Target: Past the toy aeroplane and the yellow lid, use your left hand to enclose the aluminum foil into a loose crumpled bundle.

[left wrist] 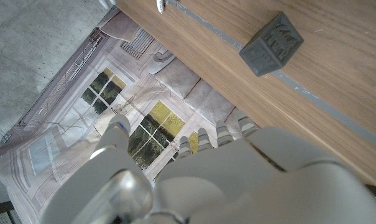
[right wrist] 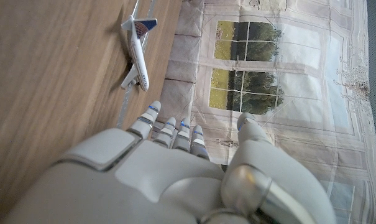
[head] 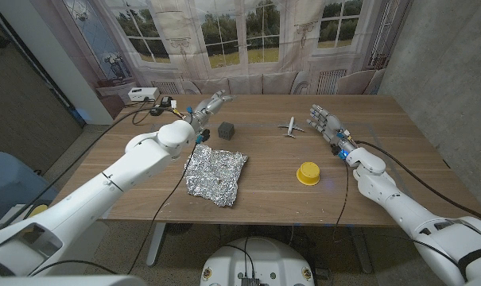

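Head view showed the foil (head: 216, 175) lying nearest, a flat wrinkled sheet on the wooden bench (head: 399, 159), untouched, with the yellow lid (head: 308, 173) well apart to its right. Farther back sat a dark cube (head: 227, 130) and the toy plane (head: 291, 127). The left hand (head: 209, 106) hovered beyond the foil, past the cube, fingers spread and holding nothing. From there it would likely have to draw back toward the sheet; a low sweep could knock the cube, and a hard squeeze might ball the foil tight instead of loosely. The right hand (head: 327, 125) stood beside the plane, fingers apart, empty.
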Robot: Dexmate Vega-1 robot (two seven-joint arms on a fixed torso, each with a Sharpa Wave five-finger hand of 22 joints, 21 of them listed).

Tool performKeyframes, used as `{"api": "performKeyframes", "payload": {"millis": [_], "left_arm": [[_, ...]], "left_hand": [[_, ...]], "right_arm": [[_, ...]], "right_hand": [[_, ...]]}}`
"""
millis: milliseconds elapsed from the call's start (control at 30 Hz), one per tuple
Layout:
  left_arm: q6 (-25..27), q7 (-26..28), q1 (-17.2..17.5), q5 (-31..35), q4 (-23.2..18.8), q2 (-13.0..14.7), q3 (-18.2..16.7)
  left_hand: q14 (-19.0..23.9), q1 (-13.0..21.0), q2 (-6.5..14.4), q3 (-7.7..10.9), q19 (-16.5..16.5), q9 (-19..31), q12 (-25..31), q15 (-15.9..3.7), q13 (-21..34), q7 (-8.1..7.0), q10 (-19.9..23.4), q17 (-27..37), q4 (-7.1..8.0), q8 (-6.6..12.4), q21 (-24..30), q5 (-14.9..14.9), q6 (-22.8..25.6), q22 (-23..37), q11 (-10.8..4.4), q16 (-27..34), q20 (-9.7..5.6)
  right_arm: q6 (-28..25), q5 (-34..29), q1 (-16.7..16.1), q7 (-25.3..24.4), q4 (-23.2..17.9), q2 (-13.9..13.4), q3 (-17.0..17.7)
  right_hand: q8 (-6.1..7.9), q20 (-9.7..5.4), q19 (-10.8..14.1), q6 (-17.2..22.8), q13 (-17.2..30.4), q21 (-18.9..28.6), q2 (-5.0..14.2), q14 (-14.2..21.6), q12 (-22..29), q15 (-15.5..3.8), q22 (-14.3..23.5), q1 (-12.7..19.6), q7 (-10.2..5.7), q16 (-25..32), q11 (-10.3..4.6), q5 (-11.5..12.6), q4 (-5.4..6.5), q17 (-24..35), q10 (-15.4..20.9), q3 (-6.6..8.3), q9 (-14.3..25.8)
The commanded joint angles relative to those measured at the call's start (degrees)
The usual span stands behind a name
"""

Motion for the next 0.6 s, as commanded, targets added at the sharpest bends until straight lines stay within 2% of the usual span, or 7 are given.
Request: {"api": "performKeyframes", "payload": {"millis": [33,167,300,367,500,533,600], "left_arm": [[17.2,9.67,4.0,5.74,-12.69,3.02,-0.23],[24.73,11.74,4.02,7.27,-15.69,3.56,0.09],[28.2,12.57,4.72,7.29,-17.0,3.94,-0.73],[29.37,12.51,5.0,6.92,-17.32,4.1,-1.28],[32.84,12.06,3.91,6.81,-17.25,4.58,-0.9],[33.59,11.71,3.45,6.69,-17.02,4.75,-0.72],[35.04,10.68,2.13,6.57,-16.49,5.31,0.05]], "left_hand": [[1.69,2.89,-0.12,0.81,2.44,0.27,1.13,-0.05,0.16,0.64,2.16,0.1,-0.14,0.87,0.79,0.28,1.88,0.19,0.07,0.4,0.1],[3.46,5.04,-0.28,1.18,3.96,0.3,1.83,-0.58,0.18,0.77,4.36,0.09,-0.2,1.14,1.13,0.24,3.21,0.2,-0.17,0.73,0.29],[4.67,6.97,-0.53,1.45,5.34,0.33,2.01,-0.96,0.24,1.64,5.15,0.12,-0.24,1.54,1.41,0.21,4.84,0.15,0.05,0.87,0.34],[4.86,7.46,-0.64,1.48,5.48,0.34,2.14,-1.07,0.26,1.61,5.59,0.12,-0.21,1.7,1.38,0.19,5.47,0.14,0.05,0.85,0.41],[5.93,8.68,-1.1,1.46,5.67,0.37,2.43,-1.46,0.32,2.01,6.6,0.17,-0.14,1.94,1.23,0.15,6.79,0.11,0.06,1.01,0.47],[7.37,9.77,-1.52,1.32,5.83,0.39,3.37,-1.99,0.44,2.04,9.46,0.24,0.12,1.9,1.03,0.11,7.69,0.11,-0.94,1.33,0.33],[8.27,10.31,-1.73,1.18,6.37,0.4,3.96,-2.53,0.51,2.32,11.29,0.28,0.28,1.99,1.09,0.1,8.61,0.11,-1.03,1.52,0.37]], "right_arm": [[-0.12,0.06,-3.7,-1.99,-5.41,-1.61,0.3],[-0.45,-0.16,-4.46,-2.73,-7.05,-2.16,0.2],[-0.23,-0.58,-4.54,-2.72,-7.57,-2.35,-0.13],[-0.83,-0.61,-4.72,-3.48,-8.35,-2.36,-0.22],[-0.62,-0.85,-4.3,-3.29,-8.0,-2.04,-0.6],[-0.71,-0.72,-4.23,-3.35,-7.98,-1.88,-0.6],[-0.53,-0.83,-3.82,-3.06,-7.44,-1.62,-0.81]], "right_hand": [[0.39,0.18,0.21,0.75,0.01,0.24,-0.11,-0.03,0.06,0.18,0.11,0.33,0.1,0.03,0.33,0.25,-0.33,-0.01,0.36,0.06,0.19],[0.38,0.18,0.21,0.76,0.0,0.24,-0.1,-0.03,0.06,0.17,0.11,0.33,0.12,0.02,0.32,0.25,-0.34,-0.02,0.38,0.04,0.19],[0.38,0.16,0.24,0.77,-0.01,0.26,-0.1,0.02,0.07,0.15,0.11,0.32,0.11,0.03,0.33,0.25,-0.35,-0.03,0.44,0.01,0.19],[0.4,0.19,0.26,0.84,-0.01,0.27,-0.1,0.05,0.07,0.12,0.11,0.3,0.14,0.03,0.34,0.25,-0.36,-0.03,0.45,-0.01,0.19],[0.39,0.2,0.25,0.83,-0.03,0.27,-0.09,0.04,0.06,0.15,0.11,0.27,0.15,0.02,0.35,0.25,-0.35,-0.04,0.47,-0.04,0.19],[0.38,0.17,0.22,0.83,-0.03,0.26,-0.09,0.03,0.05,0.14,0.11,0.27,0.14,0.01,0.36,0.25,-0.35,-0.04,0.46,-0.05,0.19],[0.38,0.23,0.22,0.84,-0.03,0.26,-0.09,0.02,0.05,0.21,0.11,0.25,0.13,0.0,0.3,0.24,-0.35,-0.04,0.46,-0.07,0.19]]}}
